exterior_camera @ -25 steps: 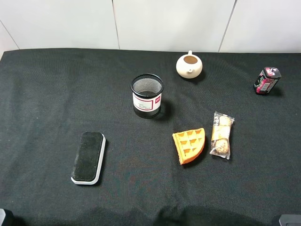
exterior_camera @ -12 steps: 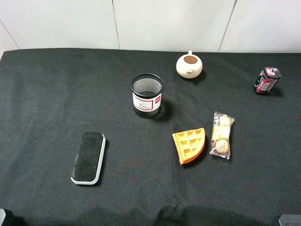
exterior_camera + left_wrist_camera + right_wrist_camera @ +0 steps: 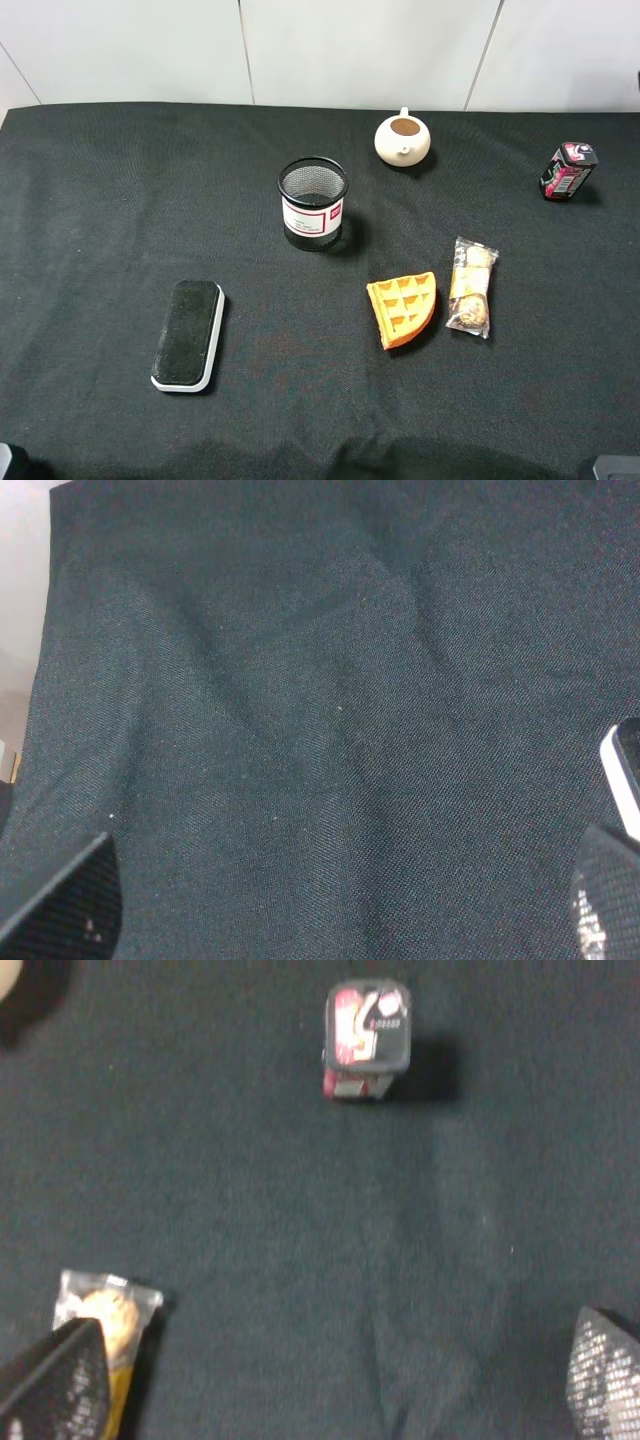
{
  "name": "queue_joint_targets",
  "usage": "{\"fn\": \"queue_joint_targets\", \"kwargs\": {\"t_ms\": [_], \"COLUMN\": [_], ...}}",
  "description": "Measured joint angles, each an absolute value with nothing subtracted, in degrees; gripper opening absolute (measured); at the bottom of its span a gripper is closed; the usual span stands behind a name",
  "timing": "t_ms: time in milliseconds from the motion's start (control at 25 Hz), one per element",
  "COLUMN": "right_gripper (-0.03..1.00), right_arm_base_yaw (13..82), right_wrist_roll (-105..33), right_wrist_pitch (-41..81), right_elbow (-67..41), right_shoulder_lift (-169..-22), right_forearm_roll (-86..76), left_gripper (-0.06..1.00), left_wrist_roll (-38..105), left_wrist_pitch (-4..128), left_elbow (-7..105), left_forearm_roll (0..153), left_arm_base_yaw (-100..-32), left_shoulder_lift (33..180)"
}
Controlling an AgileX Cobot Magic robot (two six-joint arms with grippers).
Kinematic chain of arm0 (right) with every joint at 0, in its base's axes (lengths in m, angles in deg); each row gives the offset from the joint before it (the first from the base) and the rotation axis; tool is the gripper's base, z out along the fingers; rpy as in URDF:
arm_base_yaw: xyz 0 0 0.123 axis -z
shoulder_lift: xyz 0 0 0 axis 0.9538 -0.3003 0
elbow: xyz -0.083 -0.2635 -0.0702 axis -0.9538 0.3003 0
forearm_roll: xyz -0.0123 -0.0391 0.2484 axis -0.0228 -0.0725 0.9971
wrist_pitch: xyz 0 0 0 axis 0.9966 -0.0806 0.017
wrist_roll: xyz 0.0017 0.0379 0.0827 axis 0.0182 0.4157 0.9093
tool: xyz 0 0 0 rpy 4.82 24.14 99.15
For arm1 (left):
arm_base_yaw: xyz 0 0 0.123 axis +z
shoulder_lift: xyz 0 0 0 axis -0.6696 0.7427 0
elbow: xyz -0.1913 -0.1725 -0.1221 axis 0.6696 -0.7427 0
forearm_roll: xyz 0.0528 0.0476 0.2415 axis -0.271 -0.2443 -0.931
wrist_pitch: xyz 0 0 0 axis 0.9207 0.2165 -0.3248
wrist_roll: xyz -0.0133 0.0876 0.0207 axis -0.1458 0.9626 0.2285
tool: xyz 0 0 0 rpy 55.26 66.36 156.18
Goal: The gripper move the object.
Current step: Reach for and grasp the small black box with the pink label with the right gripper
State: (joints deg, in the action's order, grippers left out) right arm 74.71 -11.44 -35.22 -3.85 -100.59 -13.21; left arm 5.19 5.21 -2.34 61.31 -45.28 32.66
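Observation:
The object, a small black carton (image 3: pixel 568 170) with a red-pink label and pale top, stands upright at the far right of the black table. It also shows in the right wrist view (image 3: pixel 366 1036), well ahead of my right gripper (image 3: pixel 330 1385). That gripper is open and empty, its fingers (image 3: pixel 50 1380) wide apart low over the cloth. My left gripper (image 3: pixel 335 910) is open and empty too, over bare cloth at the near left. In the exterior high view only slivers of the arms show at the bottom corners.
A black mesh cup (image 3: pixel 312 203) stands mid-table. A cream teapot (image 3: pixel 403 139) sits at the back. A waffle piece (image 3: pixel 403 308) and a wrapped snack (image 3: pixel 472 285) lie right of centre. A flat black-and-white eraser (image 3: pixel 188 334) lies at the near left.

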Motion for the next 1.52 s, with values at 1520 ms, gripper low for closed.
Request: {"fn": "queue_joint_targets", "kwargs": {"t_ms": [1520], "right_gripper": [0.69], "right_arm_base_yaw": [80.85], "right_wrist_roll": [-20.57], "right_wrist_pitch": [-27.12], "right_elbow": [-17.92], "right_shoulder_lift": [-138.27], "right_forearm_roll": [-7.04], "left_gripper": [0.95], "left_wrist_roll": [5.19], "left_wrist_pitch": [5.21], "left_elbow": [-2.34], "left_forearm_roll": [61.26], "left_arm_base_yaw": [-45.28], "left_shoulder_lift": [32.66]}}
